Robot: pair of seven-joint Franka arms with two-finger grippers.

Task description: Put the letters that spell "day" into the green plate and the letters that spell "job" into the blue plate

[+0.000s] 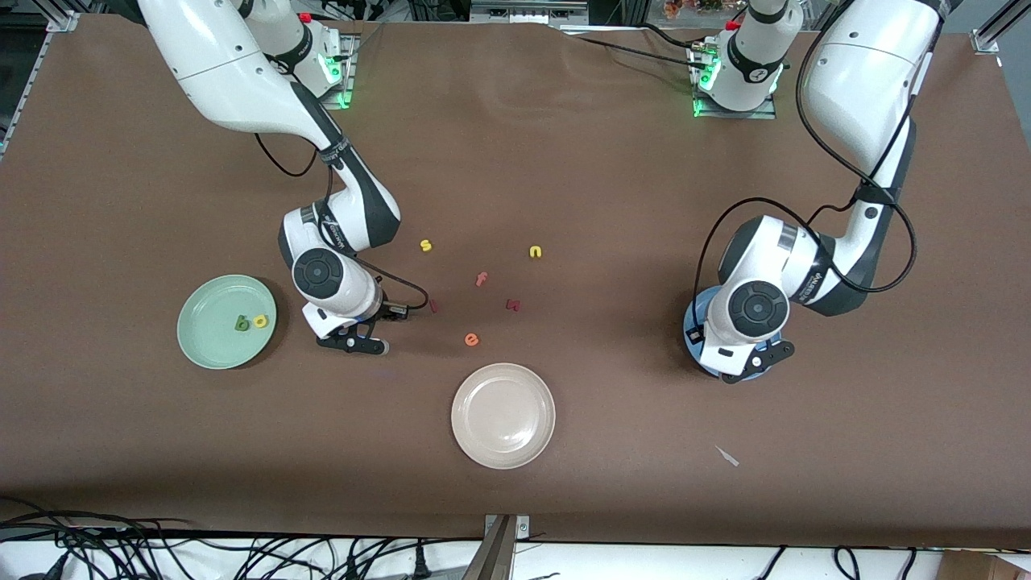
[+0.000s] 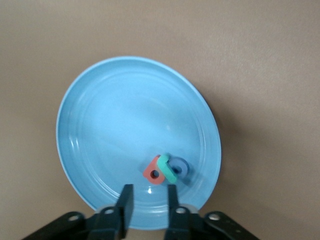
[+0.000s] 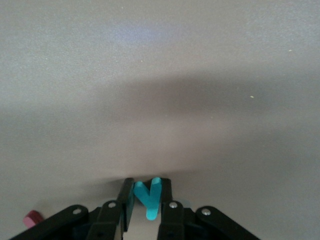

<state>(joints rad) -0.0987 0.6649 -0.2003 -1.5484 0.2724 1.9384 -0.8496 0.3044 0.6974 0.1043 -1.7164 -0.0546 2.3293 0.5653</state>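
1. Counter [image 1: 564,145]: we record a flat, matte brown covering.
2. Green plate [image 1: 211,338]: round, pale mint, shallow rim, toward the right arm's end; a dark green b [image 1: 241,324] and a yellow o [image 1: 259,321] lie in it side by side, touching.
3. Right gripper [image 3: 146,200]: low over the counter beside that plate; jaws closed on a teal y [image 3: 148,198], its forked arms pointing away from the wrist, stem toward it.
4. Blue plate [image 2: 115,115]: glossy, ringed; a salmon b [image 2: 154,172], teal j [image 2: 167,169] and blue o [image 2: 179,167] sit bunched together near its rim.
5. Left gripper [image 2: 150,200]: above the blue plate, jaws narrowly parted, holding nothing.
6. Cream plate [image 1: 503,415]: nearest the front camera.
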